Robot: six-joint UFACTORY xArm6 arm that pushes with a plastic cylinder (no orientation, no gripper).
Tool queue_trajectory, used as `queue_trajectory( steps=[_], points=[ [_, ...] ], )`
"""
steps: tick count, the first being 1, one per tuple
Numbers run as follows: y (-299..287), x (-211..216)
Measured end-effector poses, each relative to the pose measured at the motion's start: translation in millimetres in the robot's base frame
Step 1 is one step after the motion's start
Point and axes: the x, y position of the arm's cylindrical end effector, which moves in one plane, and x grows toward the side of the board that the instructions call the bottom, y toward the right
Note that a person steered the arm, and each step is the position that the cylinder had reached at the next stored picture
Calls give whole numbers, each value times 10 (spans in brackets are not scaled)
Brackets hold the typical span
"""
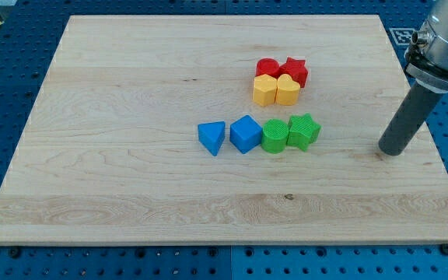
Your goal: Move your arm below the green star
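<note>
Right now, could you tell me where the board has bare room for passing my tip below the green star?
Bare wood spans the view's bottom below the row: blue triangle, blue cube, green round block, green star. The strip between the star and my tip is bare too. Crowded above: red, red star and yellow blocks cluster.
</note>
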Motion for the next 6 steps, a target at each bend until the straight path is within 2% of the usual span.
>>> queue_trajectory(
  steps=[3, 4, 6],
  points=[
    [-41, -11],
    [101, 117],
    [-333, 536]
  ],
)
